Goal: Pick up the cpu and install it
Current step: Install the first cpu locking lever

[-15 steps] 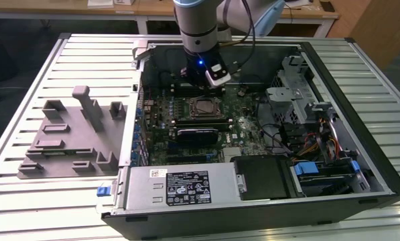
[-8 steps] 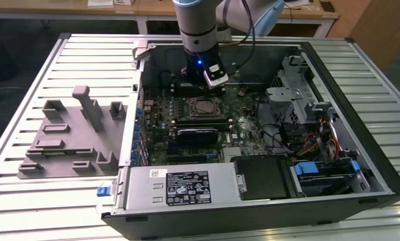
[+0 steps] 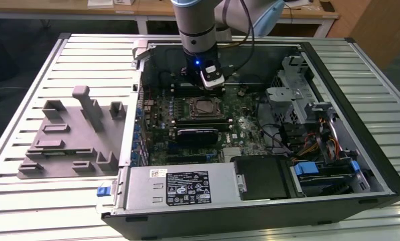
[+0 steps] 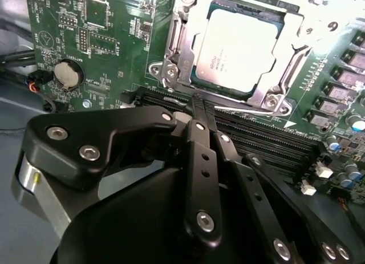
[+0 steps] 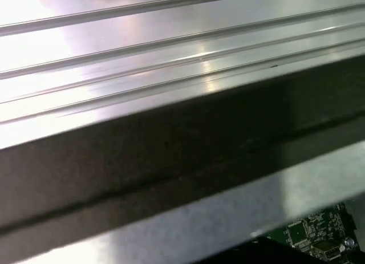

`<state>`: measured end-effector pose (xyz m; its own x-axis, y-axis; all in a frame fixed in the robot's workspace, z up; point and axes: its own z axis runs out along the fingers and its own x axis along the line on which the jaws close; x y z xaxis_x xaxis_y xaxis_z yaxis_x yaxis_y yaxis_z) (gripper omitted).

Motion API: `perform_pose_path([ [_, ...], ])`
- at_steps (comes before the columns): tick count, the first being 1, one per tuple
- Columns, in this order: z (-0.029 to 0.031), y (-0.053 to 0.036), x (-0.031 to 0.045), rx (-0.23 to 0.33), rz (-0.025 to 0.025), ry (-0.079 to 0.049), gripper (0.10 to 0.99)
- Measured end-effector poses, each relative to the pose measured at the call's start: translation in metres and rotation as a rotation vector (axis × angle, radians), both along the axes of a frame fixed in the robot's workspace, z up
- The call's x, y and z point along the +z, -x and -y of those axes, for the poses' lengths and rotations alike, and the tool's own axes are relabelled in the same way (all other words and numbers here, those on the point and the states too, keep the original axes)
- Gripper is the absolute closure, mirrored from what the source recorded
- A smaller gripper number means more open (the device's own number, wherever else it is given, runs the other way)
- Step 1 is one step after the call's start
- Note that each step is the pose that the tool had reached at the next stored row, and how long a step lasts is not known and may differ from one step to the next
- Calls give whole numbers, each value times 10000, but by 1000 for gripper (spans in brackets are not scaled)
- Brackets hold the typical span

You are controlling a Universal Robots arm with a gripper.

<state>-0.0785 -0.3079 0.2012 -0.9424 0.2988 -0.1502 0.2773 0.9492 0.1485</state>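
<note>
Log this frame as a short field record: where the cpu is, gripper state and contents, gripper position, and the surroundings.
cpu: the cpu lies flat inside the socket frame on the motherboard
gripper: the gripper has its fingers closed together, with nothing between them
gripper position: beside the socket, over the dark slots next to it, apart from the cpu
enclosure: open computer case lying on a slatted metal table
other: grey fixture blocks on the table at the exterior view's left

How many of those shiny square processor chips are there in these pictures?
1. The cpu sits in the socket on the green board inside the open computer case, just beyond the pincer. Others could be hidden behind the arm.
</note>
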Motion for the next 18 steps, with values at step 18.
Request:
perform_pose_path([
  [18, -34, 8, -41, -210, 17, 0, 980],
])
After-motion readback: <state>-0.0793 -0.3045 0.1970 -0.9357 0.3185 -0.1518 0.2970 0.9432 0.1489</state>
